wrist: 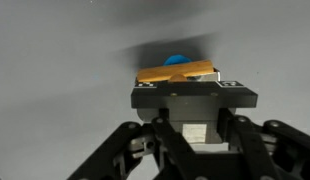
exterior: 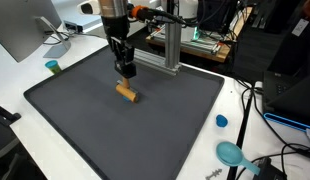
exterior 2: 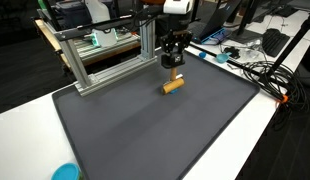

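Observation:
An orange cylinder (exterior: 127,93) is held above the dark grey mat (exterior: 85,120), also seen in the exterior view (exterior 2: 173,86) above the mat (exterior 2: 145,130). My gripper (exterior: 123,68) holds it, pointing down, in both exterior views (exterior 2: 173,62). Its fingers are partly open with the cylinder's handle between them. In the wrist view the black fingertips (wrist: 195,97) form one bar, with the orange cylinder (wrist: 175,72) just beyond them and a blurred blue thing (wrist: 177,59) behind it.
An aluminium frame (exterior: 170,45) stands at the mat's far edge, also in the exterior view (exterior 2: 105,50). A monitor (exterior: 20,30), a small teal cup (exterior: 53,67), a blue cap (exterior: 221,121) and a teal round object (exterior: 231,153) sit on the white table. Cables (exterior 2: 265,75) lie beside the mat.

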Controlling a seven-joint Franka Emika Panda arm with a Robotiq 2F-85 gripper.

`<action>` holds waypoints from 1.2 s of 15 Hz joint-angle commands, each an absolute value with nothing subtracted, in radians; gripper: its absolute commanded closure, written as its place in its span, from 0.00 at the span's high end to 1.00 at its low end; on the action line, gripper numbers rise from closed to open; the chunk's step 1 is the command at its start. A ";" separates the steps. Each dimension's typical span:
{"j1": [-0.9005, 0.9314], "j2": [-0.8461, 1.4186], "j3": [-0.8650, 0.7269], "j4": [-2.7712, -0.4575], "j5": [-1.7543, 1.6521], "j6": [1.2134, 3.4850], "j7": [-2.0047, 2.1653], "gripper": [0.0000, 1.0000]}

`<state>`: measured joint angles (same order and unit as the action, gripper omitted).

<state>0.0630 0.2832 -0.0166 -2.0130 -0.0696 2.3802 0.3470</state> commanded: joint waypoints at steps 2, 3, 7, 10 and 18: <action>0.066 0.371 -0.031 -1.963 -0.069 2.299 0.360 0.22; 0.060 0.378 -0.030 -1.949 -0.054 2.276 0.353 0.22; 0.053 0.403 -0.042 -1.906 -0.041 2.233 0.368 0.22; 0.058 0.429 -0.044 -1.889 -0.044 2.192 0.380 0.22; 0.057 0.452 -0.040 -1.877 -0.037 2.156 0.373 0.22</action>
